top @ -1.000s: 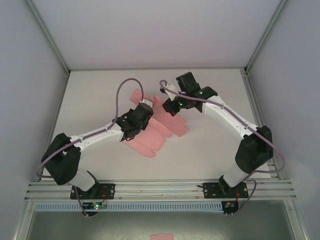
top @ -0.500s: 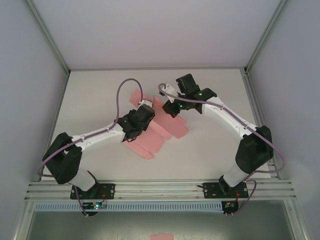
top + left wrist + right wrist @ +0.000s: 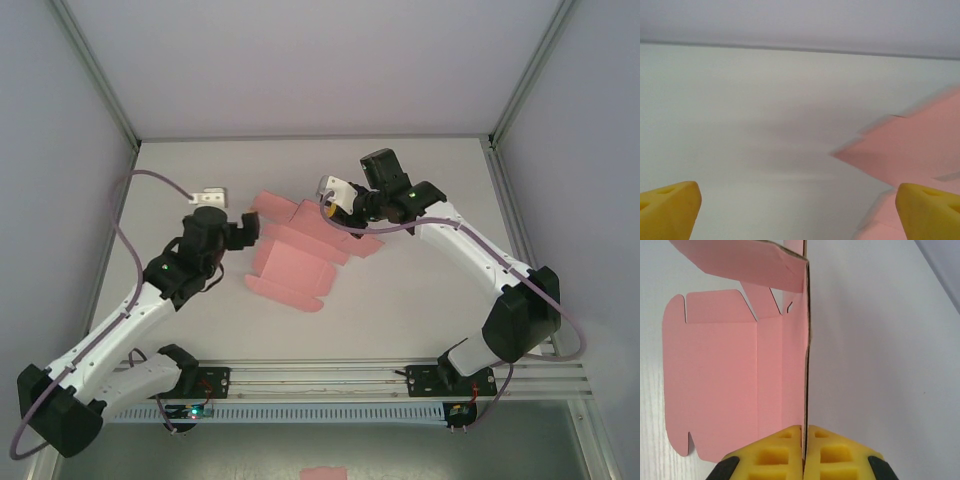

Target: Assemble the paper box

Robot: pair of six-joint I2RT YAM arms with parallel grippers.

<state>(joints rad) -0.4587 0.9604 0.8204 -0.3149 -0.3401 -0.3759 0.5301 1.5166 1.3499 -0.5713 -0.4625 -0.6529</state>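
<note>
The paper box is a pink creased cut-out sheet lying mid-table, with one panel held upright. My right gripper is shut on the edge of that upright panel, its yellow fingertips pressed together with the card between them; the rest of the sheet lies flat to the left. My left gripper stands open just left of the sheet, touching nothing. In the left wrist view its yellow fingertips sit wide apart, with the gripper over bare table and the pink card to the right.
White table inside an enclosure with grey walls and metal posts. An aluminium rail runs along the near edge by the arm bases. A small pink patch lies below the rail, off the table.
My left gripper opened, let go of the card and drew back to the left. The sheet now lies uncovered. My right gripper stayed shut on the panel.
</note>
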